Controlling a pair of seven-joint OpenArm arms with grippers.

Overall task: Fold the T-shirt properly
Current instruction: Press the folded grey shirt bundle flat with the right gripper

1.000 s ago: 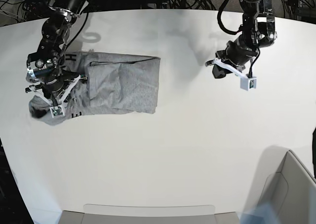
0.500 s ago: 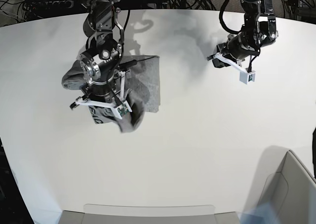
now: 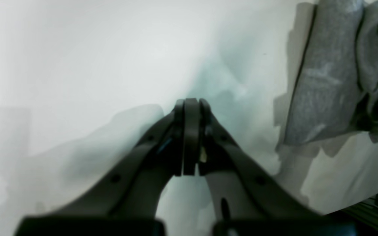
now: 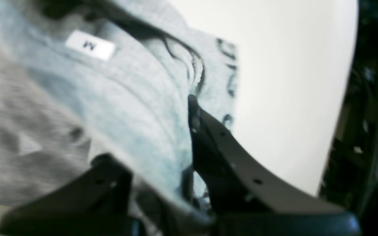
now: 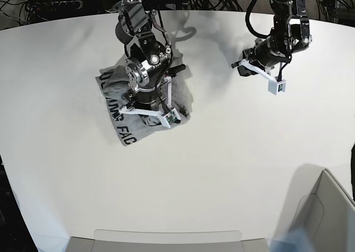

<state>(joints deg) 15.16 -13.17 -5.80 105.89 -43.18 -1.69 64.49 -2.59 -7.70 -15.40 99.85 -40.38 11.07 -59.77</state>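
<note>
Jaws of the right gripper point(image 4: 176, 157) pinch a fold of the T-shirt point(image 5: 125, 105), which lies bunched under them on the worktop point(image 5: 222, 174), apparently to carry that layer across; the left gripper point(image 3: 190, 137), jaws pressed together, hangs empty, well apart

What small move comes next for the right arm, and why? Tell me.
Probably carry the fold further over with the right end effector, keeping hold. It is shut on the shirt, whose carried half now sits bunched over the rest, lettering showing at the near edge. The left end effector is shut, empty and well clear of the cloth.
</note>
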